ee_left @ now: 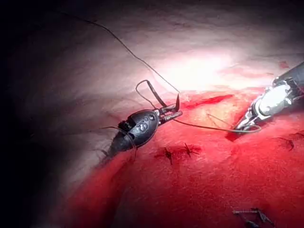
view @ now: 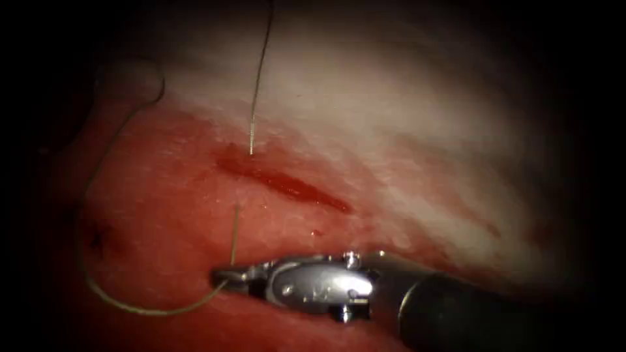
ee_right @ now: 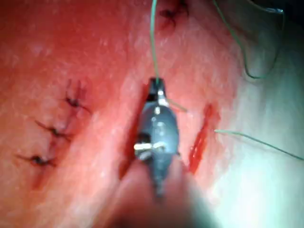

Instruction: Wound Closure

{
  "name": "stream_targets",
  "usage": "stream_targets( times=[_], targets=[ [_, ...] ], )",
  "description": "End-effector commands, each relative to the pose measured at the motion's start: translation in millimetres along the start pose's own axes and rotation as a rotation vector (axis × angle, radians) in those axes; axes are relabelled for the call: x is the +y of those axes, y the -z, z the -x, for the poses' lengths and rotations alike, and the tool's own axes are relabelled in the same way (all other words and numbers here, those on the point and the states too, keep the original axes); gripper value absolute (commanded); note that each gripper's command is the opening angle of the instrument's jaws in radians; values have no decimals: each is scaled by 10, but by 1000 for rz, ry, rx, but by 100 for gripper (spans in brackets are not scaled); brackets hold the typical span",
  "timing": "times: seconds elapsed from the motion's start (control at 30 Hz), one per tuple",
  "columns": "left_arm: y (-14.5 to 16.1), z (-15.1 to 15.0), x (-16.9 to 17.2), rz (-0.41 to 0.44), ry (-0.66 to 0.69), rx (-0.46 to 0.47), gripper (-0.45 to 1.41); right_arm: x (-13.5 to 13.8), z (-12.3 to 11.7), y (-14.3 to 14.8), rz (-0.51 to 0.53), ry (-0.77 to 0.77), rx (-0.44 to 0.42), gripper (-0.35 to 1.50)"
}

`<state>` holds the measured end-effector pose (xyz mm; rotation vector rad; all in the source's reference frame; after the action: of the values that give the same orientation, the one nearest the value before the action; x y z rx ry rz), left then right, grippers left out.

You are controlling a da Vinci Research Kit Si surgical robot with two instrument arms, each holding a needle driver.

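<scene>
Tissue [view: 404,130], wet with red fluid [view: 169,195], carries a short open cut [view: 287,186] running down to the right. Below the cut, the right arm's tool [view: 225,277] lies across the surface with its jaws closed on the thread [view: 130,306], which loops away leftward, while another strand meets the tissue just above the cut's left end. In the left wrist view the left arm's tool [ee_left: 173,113] has its jaws closed on the dark curved needle [ee_left: 153,91], held clear of the tissue. Tied stitches [ee_right: 52,130] sit nearby.
</scene>
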<state>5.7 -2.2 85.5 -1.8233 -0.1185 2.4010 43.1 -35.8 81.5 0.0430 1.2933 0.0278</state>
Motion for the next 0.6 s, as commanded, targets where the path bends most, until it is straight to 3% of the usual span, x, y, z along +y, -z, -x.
stream_targets(
  times=[0.03,0.27,0.6],
  targets=[
    [-6,6,-1,0,0,1,-45,-19,-17,-14,-15,7,16,-35],
    [-6,6,-1,0,0,1,-45,-44,-55,-17,-38,15,38,-35],
    [-6,6,-1,0,0,1,-45,-64,-84,-19,-101,-16,97,-35]
  ],
)
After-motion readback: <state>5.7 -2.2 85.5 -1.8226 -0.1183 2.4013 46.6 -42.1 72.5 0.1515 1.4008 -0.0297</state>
